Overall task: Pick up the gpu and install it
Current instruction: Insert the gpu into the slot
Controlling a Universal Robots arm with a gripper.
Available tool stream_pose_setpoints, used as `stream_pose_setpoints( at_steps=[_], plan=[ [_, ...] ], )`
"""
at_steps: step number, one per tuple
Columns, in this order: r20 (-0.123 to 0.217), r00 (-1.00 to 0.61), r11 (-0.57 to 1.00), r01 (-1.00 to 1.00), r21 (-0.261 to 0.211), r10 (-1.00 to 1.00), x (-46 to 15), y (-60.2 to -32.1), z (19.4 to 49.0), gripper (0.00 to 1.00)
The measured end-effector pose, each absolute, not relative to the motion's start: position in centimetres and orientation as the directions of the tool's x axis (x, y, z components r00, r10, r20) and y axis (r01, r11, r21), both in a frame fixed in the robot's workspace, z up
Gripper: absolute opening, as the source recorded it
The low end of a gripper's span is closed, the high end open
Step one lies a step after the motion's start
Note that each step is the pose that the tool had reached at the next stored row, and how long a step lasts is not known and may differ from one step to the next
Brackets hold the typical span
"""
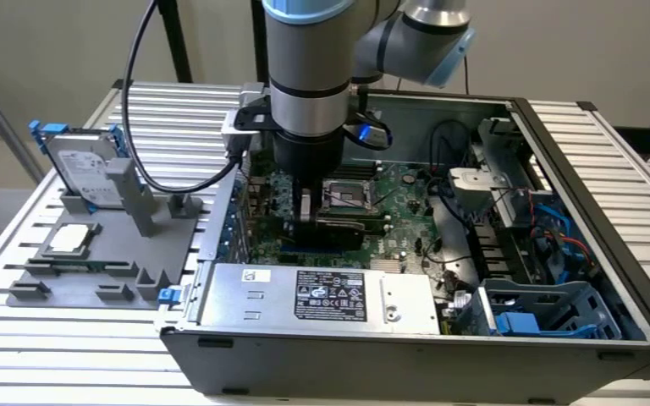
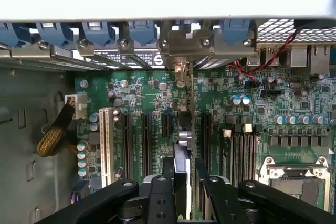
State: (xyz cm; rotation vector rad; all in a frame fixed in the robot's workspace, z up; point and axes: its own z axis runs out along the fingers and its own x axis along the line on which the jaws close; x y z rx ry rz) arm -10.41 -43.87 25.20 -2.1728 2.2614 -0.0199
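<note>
My gripper (image 2: 185, 170) is shut on the gpu (image 2: 183, 136), which I see edge-on as a thin upright card between the two black fingers (image 2: 168, 174). The card runs over the black expansion slots of the green motherboard (image 2: 294, 103), and its silver end bracket (image 2: 181, 51) meets the rear slot openings of the case. I cannot tell whether its edge sits fully in a slot. In the exterior view the gripper (image 1: 308, 218) reaches down into the open computer case (image 1: 596, 178), with the dark gpu (image 1: 337, 230) below it on the motherboard (image 1: 399, 193).
A silver hard drive with blue rails (image 1: 82, 169) stands in a grey fixture (image 1: 77, 271) on the exterior view's left. The power supply (image 1: 314, 292) fills the case's near side. A drive cage with blue cables (image 1: 528, 228) lies on the exterior view's right. The CPU socket (image 2: 294, 174) is beside the slots.
</note>
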Motion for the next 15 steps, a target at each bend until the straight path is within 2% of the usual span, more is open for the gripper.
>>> stream_pose_setpoints(
  at_steps=[15],
  plan=[
    [0.019, -0.04, 0.04, -0.999, -0.013, -0.999, -10.47, -43.58, 24.44, 0.0]
  ],
)
